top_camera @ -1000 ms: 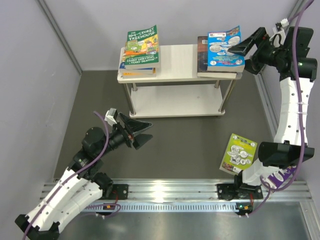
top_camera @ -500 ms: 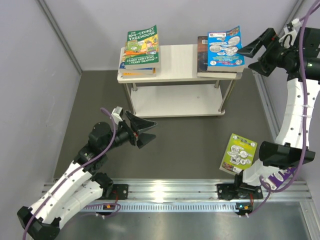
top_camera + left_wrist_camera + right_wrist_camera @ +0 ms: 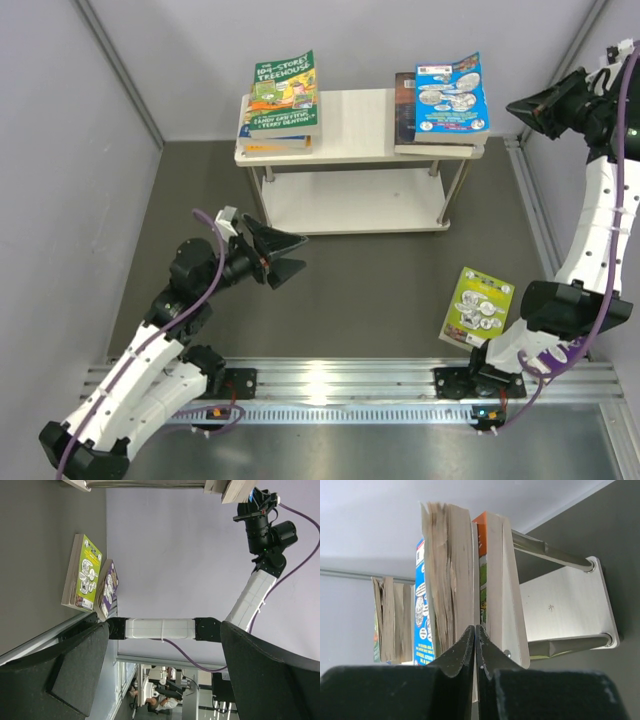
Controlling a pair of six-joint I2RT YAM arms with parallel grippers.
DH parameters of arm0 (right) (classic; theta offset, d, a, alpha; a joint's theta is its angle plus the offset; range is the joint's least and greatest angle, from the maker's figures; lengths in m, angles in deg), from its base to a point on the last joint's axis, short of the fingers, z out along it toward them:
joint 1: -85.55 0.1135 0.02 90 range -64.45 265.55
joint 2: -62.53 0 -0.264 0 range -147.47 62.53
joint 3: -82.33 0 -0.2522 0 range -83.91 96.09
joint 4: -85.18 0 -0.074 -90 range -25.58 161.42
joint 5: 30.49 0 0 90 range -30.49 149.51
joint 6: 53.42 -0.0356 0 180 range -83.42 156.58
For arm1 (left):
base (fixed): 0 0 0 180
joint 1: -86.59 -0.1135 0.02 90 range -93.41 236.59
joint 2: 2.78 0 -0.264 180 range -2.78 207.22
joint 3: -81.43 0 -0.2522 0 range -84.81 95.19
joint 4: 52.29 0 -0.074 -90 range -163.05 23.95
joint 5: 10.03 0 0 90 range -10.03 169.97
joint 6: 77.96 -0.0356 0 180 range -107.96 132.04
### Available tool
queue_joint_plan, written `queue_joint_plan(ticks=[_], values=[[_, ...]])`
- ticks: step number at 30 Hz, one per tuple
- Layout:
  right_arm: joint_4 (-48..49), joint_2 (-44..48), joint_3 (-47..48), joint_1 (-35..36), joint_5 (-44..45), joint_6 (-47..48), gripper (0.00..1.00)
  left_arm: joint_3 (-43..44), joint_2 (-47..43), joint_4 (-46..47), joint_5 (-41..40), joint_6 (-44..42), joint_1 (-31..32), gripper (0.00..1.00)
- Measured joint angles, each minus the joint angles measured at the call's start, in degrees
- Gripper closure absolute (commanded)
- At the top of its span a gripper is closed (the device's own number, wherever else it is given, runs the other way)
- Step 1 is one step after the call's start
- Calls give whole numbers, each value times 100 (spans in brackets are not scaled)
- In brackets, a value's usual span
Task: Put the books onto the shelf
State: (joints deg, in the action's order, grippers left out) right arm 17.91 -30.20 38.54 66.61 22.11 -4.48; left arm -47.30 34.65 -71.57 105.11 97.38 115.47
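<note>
The shelf (image 3: 355,122) stands at the back, and its top board carries two stacks of books. The left stack has a green cover (image 3: 283,92) on top, the right stack a blue cover (image 3: 451,95). A lime book (image 3: 477,304) lies on the dark mat near the right arm's base. The left wrist view shows that lime book (image 3: 83,573) lying beside a purple one (image 3: 109,586). My right gripper (image 3: 513,106) is shut and empty, off the shelf's right end. It points at the blue-topped stack's page edges (image 3: 447,575). My left gripper (image 3: 297,253) hovers open and empty over the mat.
The shelf's lower board (image 3: 345,205) holds nothing that I can see. Grey walls close in on the left, back and right. An aluminium rail (image 3: 340,385) with both arm bases runs along the near edge.
My right gripper has drawn back to the right, away from the blue-topped stack, and its jaws have shut. My left gripper has barely moved, still open.
</note>
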Motion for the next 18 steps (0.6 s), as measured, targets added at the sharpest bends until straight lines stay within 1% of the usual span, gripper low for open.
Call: queue_joint_plan(ticks=[9, 18], values=[[374, -17, -221, 151, 133, -214, 100, -2, 164, 339, 422, 42, -470, 4], [586, -79, -260, 739, 348, -398, 100, -2, 520, 702, 894, 92, -822, 4]])
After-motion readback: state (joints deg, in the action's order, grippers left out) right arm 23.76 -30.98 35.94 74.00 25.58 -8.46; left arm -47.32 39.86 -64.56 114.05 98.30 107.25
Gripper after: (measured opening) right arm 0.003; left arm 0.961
